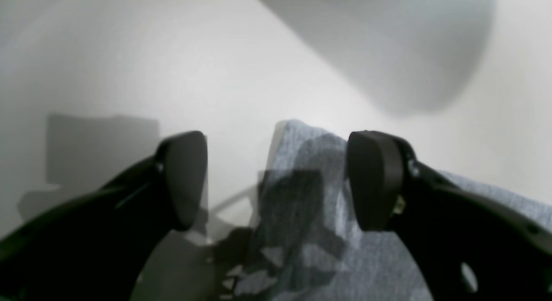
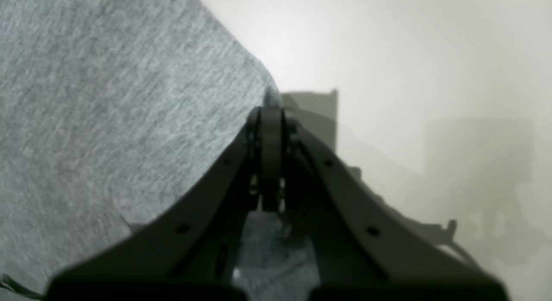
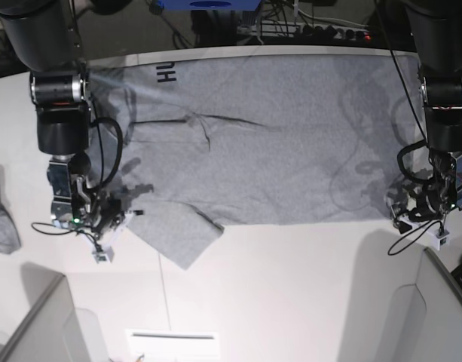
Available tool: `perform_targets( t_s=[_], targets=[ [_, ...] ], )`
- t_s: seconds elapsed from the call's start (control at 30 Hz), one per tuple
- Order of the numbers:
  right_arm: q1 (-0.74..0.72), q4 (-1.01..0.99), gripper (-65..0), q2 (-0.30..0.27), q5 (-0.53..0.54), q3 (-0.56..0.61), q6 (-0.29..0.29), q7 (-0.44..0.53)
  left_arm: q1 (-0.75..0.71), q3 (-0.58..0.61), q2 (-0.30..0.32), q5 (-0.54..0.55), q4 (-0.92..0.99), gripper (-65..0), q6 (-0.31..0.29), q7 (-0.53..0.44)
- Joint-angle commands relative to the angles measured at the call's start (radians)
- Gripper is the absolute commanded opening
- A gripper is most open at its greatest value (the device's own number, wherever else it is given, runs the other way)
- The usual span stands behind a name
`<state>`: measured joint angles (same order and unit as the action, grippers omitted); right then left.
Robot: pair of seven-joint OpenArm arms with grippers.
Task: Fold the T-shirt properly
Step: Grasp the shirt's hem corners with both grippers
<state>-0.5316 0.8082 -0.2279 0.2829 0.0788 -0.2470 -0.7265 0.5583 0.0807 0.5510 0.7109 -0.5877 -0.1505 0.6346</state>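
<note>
The large heather-grey cotton T-shirt point(image 3: 276, 143) is lying spread across the white bench point(image 3: 291, 286) (black lettering peeking out at its far edge). The right gripper point(image 2: 271, 103) is pinching its corner; the left gripper point(image 1: 276, 180) is gaping over the hem.

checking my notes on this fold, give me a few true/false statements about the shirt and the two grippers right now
1. The right gripper has its jaws shut on a corner of the T-shirt. True.
2. The left gripper has its jaws clamped on the shirt. False: its jaws stand apart, with the cloth edge lying between them ungripped.
3. The T-shirt is already folded into a neat small stack. False: it lies spread wide across the table, one sleeve sticking out at the near edge.
4. Dark lettering shows near the shirt's far edge. True.
5. A smaller grey cloth lies apart from the shirt at the table's edge, beyond the right arm. True.
</note>
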Motion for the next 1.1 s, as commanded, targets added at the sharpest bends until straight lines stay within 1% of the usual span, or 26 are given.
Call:
perform_targets(
  t_s=[0.0,0.07,0.1,0.13,0.2,0.27,0.33,0.37,0.47,0.7,0.73,0.8,0.87,0.93,1.0,1.07],
  targets=[
    [-0.034,0.013,-65.0,-0.009,0.0,-0.003,-0.001,0.012,0.004,0.0,0.011,0.006,-0.005,-15.8,0.001,0.02],
    [-0.034,0.013,-65.0,-0.009,0.0,-0.003,-0.001,0.012,0.001,0.0,0.001,0.008,-0.007,-16.8,-0.001,0.02],
    [-0.034,0.013,-65.0,-0.009,0.0,-0.003,-0.001,0.012,-0.001,0.0,-0.009,0.006,-0.007,-19.4,-0.001,0.02],
    [-0.034,0.013,-65.0,-0.009,0.0,-0.003,-0.001,0.014,-0.004,0.0,-0.012,0.006,-0.007,-24.5,-0.001,0.02],
    [-0.034,0.013,-65.0,-0.009,0.0,-0.003,-0.001,0.014,-0.004,0.001,-0.026,0.006,-0.007,-38.7,-0.001,0.02],
    [-0.032,0.013,-65.0,-0.009,0.0,-0.003,-0.001,0.014,-0.005,0.001,-0.032,0.006,-0.004,-50.8,-0.001,0.018],
    [-0.032,0.013,-65.0,-0.009,0.0,-0.003,-0.001,0.015,-0.005,0.001,-0.032,0.006,-0.004,-61.5,-0.001,0.017],
    [-0.032,0.013,-65.0,-0.009,0.0,-0.003,-0.001,0.015,-0.005,0.001,-0.032,0.006,-0.005,-65.0,-0.001,0.017],
    [-0.032,0.013,-65.0,-0.009,0.003,-0.004,-0.001,0.021,-0.005,0.001,-0.029,0.006,-0.015,-65.0,-0.001,0.017],
    [-0.032,0.021,-65.0,-0.009,0.003,-0.004,-0.001,0.021,-0.085,-0.014,-0.024,0.006,-0.217,-65.0,0.001,0.017],
    [-0.032,0.023,-65.0,-0.009,0.005,-0.004,-0.001,0.023,-0.094,-0.026,-0.024,0.011,-0.242,-65.0,0.001,0.02],
    [-0.031,0.04,-65.0,-0.009,0.005,-0.004,-0.001,0.023,-0.119,-0.091,-0.027,0.013,-0.289,-65.0,0.002,0.026],
    [-0.005,0.095,-65.0,-0.015,0.005,-0.004,-0.001,0.023,-0.159,-0.174,-0.03,0.011,-0.337,-65.0,0.002,0.04],
    [0.024,0.165,-65.0,-0.018,0.002,-0.004,-0.001,0.023,-0.179,-0.224,-0.03,0.008,-0.372,-65.0,0.002,0.067],
    [0.038,0.21,-65.0,-0.018,-0.001,-0.004,-0.001,0.023,-0.188,-0.247,-0.03,0.008,-0.409,-65.0,0.002,0.101],
    [0.041,0.224,-65.0,-0.018,-0.001,-0.004,-0.001,0.023,-0.191,-0.246,-0.03,0.008,-0.456,-65.0,0.002,0.129]
  ],
)
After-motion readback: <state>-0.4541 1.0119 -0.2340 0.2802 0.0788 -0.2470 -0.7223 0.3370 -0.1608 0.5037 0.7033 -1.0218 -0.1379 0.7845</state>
